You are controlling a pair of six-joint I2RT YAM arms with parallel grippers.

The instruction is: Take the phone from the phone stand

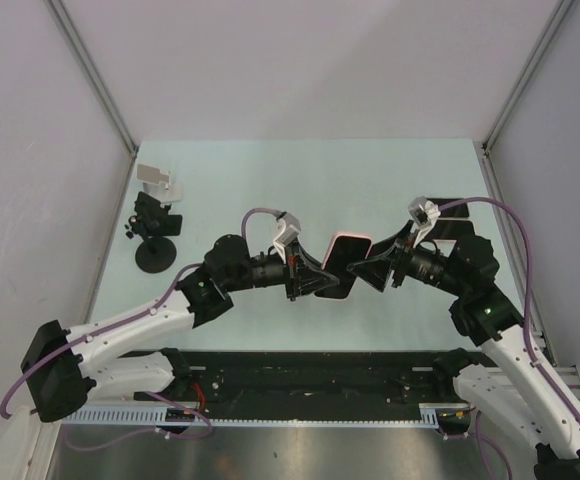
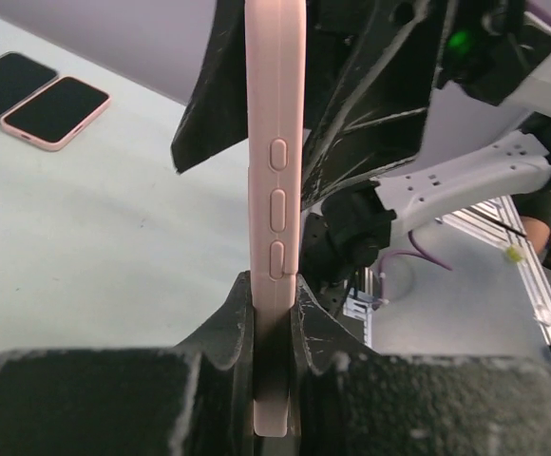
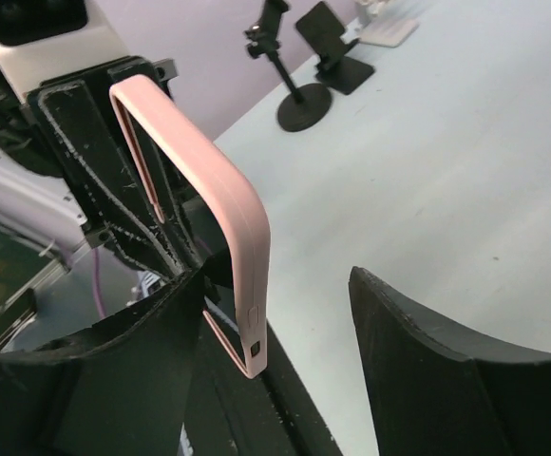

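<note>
A phone in a pink case (image 1: pixel 344 262) is held edge-up above the table's middle. My left gripper (image 1: pixel 308 277) is shut on its lower end; in the left wrist view both fingers (image 2: pixel 230 323) press the pink case (image 2: pixel 274 190). My right gripper (image 1: pixel 375 266) is open, and in the right wrist view (image 3: pixel 275 285) the phone's far end (image 3: pixel 242 214) stands between its jaws, close to the left finger and apart from the right one. The black phone stand (image 1: pixel 155 238) stands at the table's left with nothing in it, and also shows in the right wrist view (image 3: pixel 299 95).
A white stand (image 1: pixel 158 180) is behind the black one. A second dark stand (image 3: pixel 337 57) shows in the right wrist view. Two more phones, one dark (image 2: pixel 8 84) and one pink-cased (image 2: pixel 57 112), lie flat on the table in the left wrist view.
</note>
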